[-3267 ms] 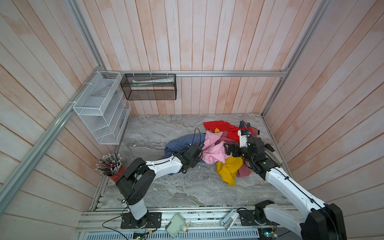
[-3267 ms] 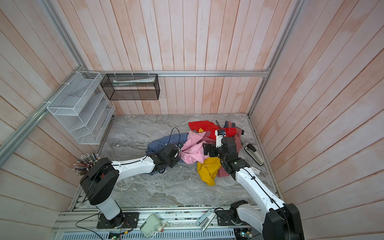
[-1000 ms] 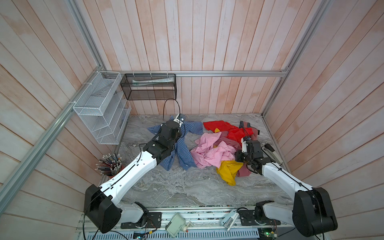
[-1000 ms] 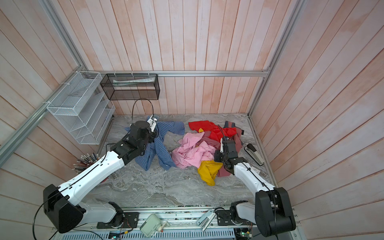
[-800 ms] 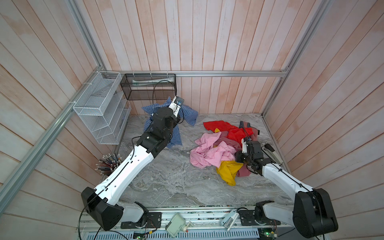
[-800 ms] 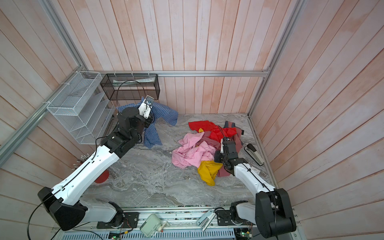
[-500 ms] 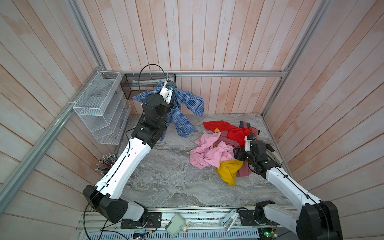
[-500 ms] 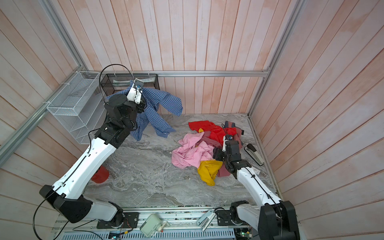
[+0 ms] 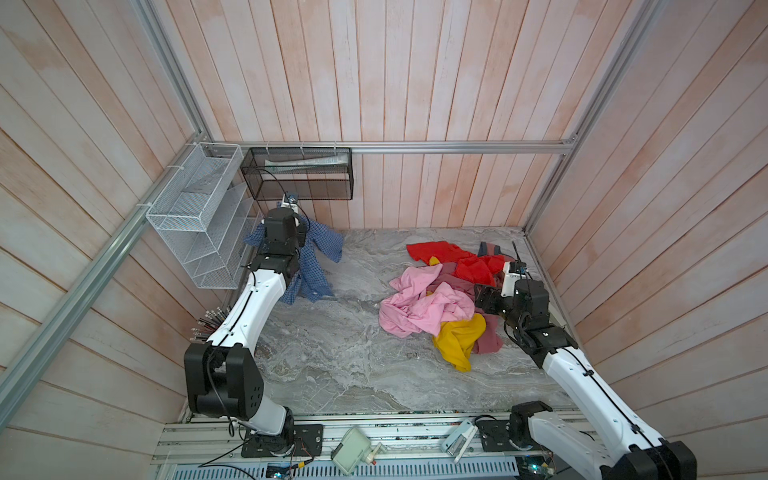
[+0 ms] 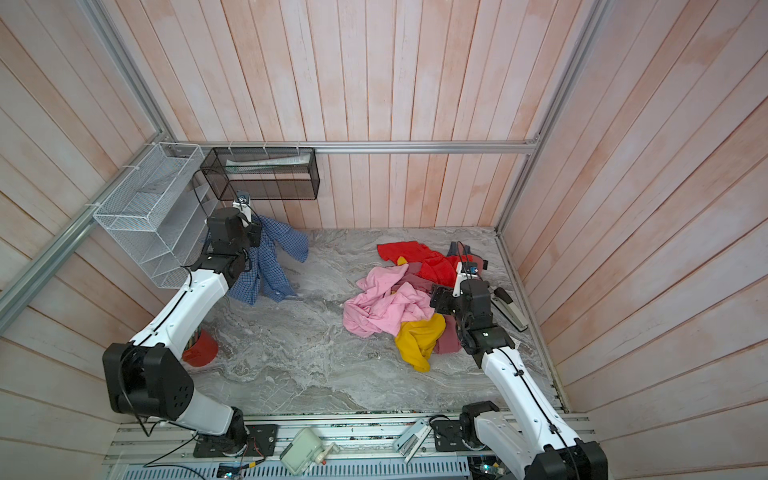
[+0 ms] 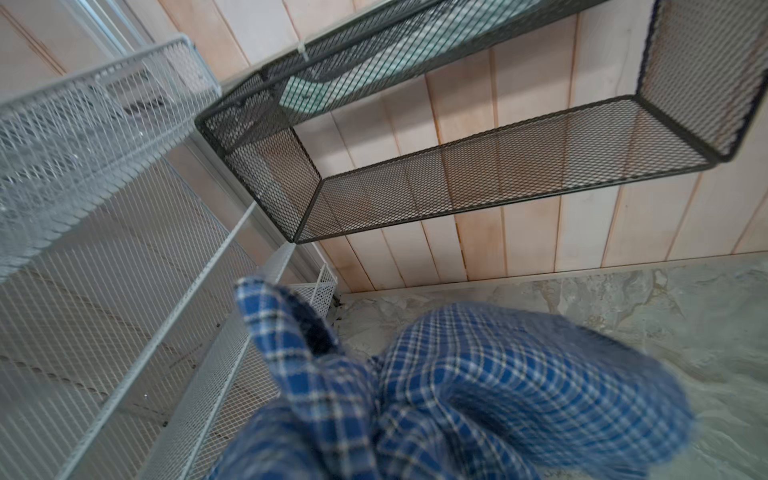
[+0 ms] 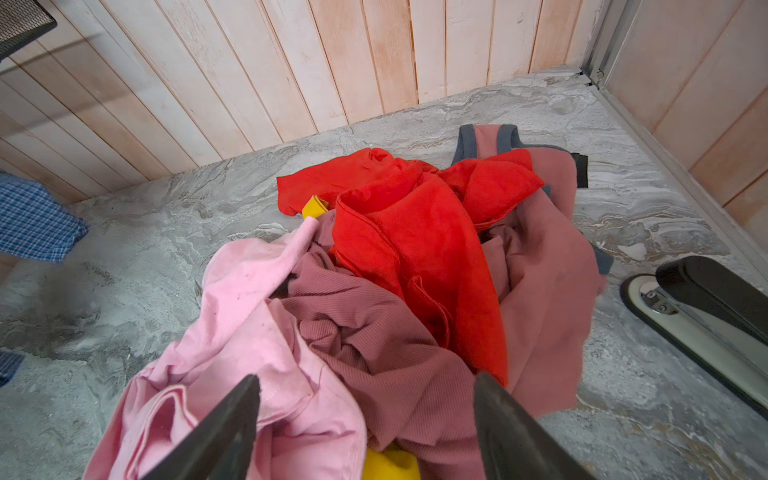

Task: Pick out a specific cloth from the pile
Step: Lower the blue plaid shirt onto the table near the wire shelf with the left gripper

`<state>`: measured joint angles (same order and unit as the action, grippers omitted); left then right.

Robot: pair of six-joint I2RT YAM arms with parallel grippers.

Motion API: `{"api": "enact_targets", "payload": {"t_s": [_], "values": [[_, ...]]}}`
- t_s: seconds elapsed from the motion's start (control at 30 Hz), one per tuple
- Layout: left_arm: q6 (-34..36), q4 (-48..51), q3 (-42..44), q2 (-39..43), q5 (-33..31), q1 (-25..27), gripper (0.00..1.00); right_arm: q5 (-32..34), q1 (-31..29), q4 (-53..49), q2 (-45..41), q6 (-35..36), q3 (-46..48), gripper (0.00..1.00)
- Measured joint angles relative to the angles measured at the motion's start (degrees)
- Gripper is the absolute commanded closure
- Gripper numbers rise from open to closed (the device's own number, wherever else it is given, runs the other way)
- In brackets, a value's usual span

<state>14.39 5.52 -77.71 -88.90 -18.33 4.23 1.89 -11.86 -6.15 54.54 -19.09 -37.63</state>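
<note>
The cloth (image 9: 309, 266), a blue-and-white check shirt, hangs from my left gripper (image 9: 298, 224) at the back left, its lower end brushing the marble floor. That gripper is shut on the cloth, and in the left wrist view the cloth (image 11: 478, 395) covers the jaws. The pile (image 9: 432, 303) of pink, red, dusty rose and mustard garments lies at the right in both top views. My right gripper (image 12: 365, 380) hovers open just over the pile's (image 12: 374, 291) pink and rose folds, holding nothing.
A white wire rack (image 9: 195, 216) and a black mesh basket (image 9: 299, 174) hang on the walls close to the lifted cloth. A red cup of pens (image 10: 199, 349) stands by the left wall. A black stapler (image 12: 706, 307) lies right of the pile.
My left arm has carried the cloth up and away from the pile to the back left corner, now lower beside the rack. My right gripper has opened over the pile.
</note>
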Motion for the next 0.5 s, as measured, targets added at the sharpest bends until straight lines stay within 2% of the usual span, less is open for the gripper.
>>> {"api": "enact_targets", "payload": {"t_s": [0.23,0.37,0.5], "values": [[-3.3,-1.5,-3.7,-4.7,4.7,-1.2,1.00,0.0,0.0,-0.3,0.4,-0.4,-0.5,0.19],[1.0,-6.3,-2.0,-5.9,2.4,1.1,1.00,0.3,0.0,-0.4,0.4,-0.4,-1.0,0.18],[7.5,-12.7,3.7,-7.2,-1.7,6.9,1.00,0.9,0.0,-1.1,0.3,-0.4,-1.0,0.18]]}}
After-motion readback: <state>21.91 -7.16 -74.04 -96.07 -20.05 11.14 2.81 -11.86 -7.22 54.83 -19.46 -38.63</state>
